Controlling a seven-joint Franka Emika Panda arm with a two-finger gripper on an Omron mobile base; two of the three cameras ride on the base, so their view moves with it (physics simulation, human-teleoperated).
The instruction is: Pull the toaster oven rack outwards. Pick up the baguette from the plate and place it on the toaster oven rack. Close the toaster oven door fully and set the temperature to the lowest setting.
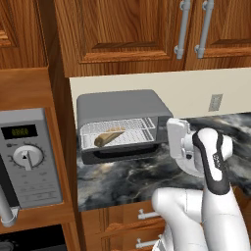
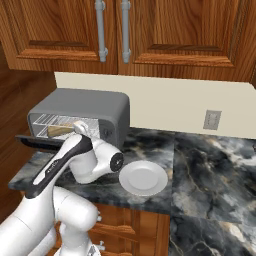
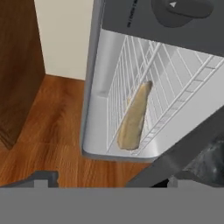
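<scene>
Toaster oven [image 1: 117,110]: door [image 2: 37,143] down, baguette [image 1: 109,137] on rack [image 1: 137,131]. Plate [image 2: 143,178] on counter [image 2: 200,165]. End effector open. Microwave [image 1: 27,157] display unreadable.

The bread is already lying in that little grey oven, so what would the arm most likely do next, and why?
Probably bring the open gripper down to the toaster oven door and swing it up to shut. The baguette already lies on the toaster oven rack, the plate is bare, and the door hangs open in front of the toaster oven. The temperature knob would come after.
</scene>
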